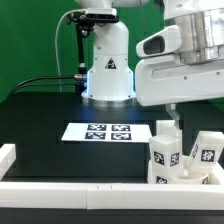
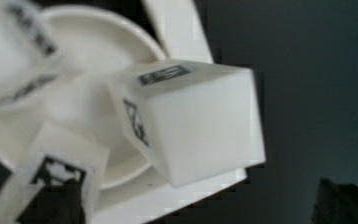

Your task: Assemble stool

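Stool legs [image 1: 178, 155] huddle right against the border rail [image 1: 70, 187], just beside the marker board [image 1: 108, 131] on the exterior view's right, and dark table [image 1: 40, 125] lies open on the board's other side. Gripper [image 1: 172, 116] hangs above the legs, fingers apart, holding nothing. The wrist view shows a leg block [image 2: 194, 125] against the round seat [image 2: 91, 55].

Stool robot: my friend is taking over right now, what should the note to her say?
Gripper: hangs over the parts, holding nothing; jaws wide by the record, hard to see here.
Stool legs: chunky white blocks crowded at the exterior view's right, by the border rail.
Round seat: in the wrist view, beside a leg.
Marker board: flat, mid-table.
Done: nothing looks joined.
Left: fit every leg to the seat.
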`<state>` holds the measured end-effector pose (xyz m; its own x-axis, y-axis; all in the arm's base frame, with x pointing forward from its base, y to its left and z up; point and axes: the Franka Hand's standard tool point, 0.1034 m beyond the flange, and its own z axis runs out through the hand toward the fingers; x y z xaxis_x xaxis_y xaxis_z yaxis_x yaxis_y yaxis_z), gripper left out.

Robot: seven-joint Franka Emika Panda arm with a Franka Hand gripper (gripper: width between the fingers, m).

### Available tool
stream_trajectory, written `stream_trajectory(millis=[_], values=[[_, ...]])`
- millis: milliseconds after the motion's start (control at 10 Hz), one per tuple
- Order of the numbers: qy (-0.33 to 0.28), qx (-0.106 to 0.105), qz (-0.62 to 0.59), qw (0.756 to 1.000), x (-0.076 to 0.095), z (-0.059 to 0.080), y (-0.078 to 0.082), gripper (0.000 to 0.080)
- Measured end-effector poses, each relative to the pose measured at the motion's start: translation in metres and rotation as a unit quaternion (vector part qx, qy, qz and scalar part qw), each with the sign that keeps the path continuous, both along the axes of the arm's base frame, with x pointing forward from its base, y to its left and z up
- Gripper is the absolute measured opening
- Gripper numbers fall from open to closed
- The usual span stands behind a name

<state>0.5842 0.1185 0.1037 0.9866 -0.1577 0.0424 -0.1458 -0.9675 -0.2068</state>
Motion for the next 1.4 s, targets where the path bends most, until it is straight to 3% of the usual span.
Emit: stream_trajectory(millis=[400, 500, 600, 700, 1100, 1200, 1400], values=[[-0.020, -0.021, 0.107, 0.994, 0.001, -0.001, -0.006, 0.0649], [-0.028, -0.035, 0.172, 0.984, 0.001, -0.001, -0.006, 0.0649], [-0.028, -0.052, 0.294, 0.954, -0.004, -0.004, -0.002, 0.0649], [-0.007, -0.052, 0.364, 0.930, -0.006, -0.008, 0.003, 0.0649], [-0.030, -0.068, 0.465, 0.882, -0.003, -0.009, -0.005, 0.0649], [-0.034, -0.077, 0.515, 0.853, -0.003, -0.009, -0.006, 0.0649], [-0.042, -0.105, 0.663, 0.740, -0.005, -0.008, 0.012, 0.0649]])
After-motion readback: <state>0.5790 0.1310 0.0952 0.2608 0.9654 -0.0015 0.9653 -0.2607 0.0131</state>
